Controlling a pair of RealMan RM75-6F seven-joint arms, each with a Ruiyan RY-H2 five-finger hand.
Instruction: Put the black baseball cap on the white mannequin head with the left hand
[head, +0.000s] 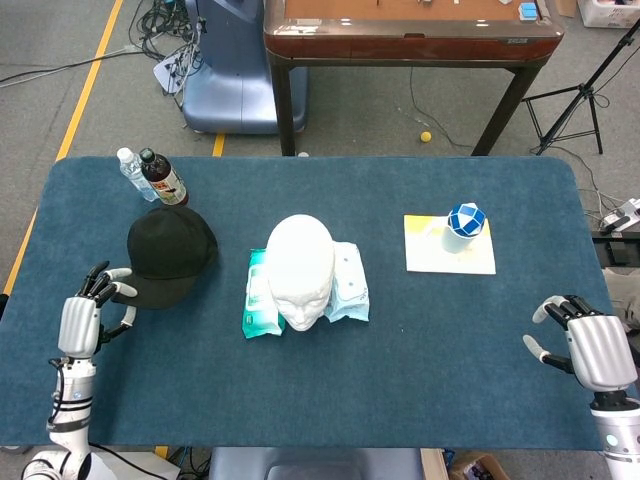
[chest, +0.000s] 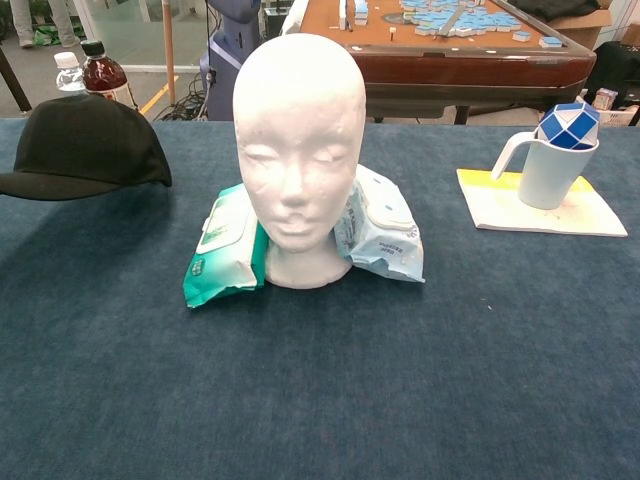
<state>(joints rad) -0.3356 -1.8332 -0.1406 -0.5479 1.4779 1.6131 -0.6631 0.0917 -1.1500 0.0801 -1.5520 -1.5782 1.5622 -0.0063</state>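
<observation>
1. While the left hand (head: 82, 318) sits near the table's left edge, its fingertips (head: 118, 275) meet the brim of the black cap (head: 170, 255); looks like a pinch on the brim, grasping the cap. The chest view doesn't show this hand.
2. Cap sits left of the mannequin head (head: 300, 268), well apart from it, brim toward the left hand. In the chest view the cap (chest: 85, 145) looks raised a bit off the cloth, with a shadow under it.
3. Mannequin head (chest: 298, 150) is upright mid-table, white, bare, facing the robot.
4. Two wipes packs flank the neck: green pack (chest: 225, 255) on the left side, light blue pack (chest: 380, 228) on the right side, both touching the base of the head.
5. Right hand (head: 590, 345) is near the right front corner of the table, fingers spread apart, grasping nothing, palm down as far as visible.
6. Two bottles stand behind the cap at the far left: clear bottle (head: 130, 172) and dark bottle (head: 162, 178) with a red label, just beside each other.
7. White mug (chest: 548, 165) stands on a yellow-white paper sheet (chest: 500, 210) at the right, with a blue-and-white puzzle ball (chest: 568, 123) sitting in its mouth.
8. Table (head: 400, 380) has a dark blue cloth top.
9. Behind it stands a brown table (head: 400, 30) on grey floor.
</observation>
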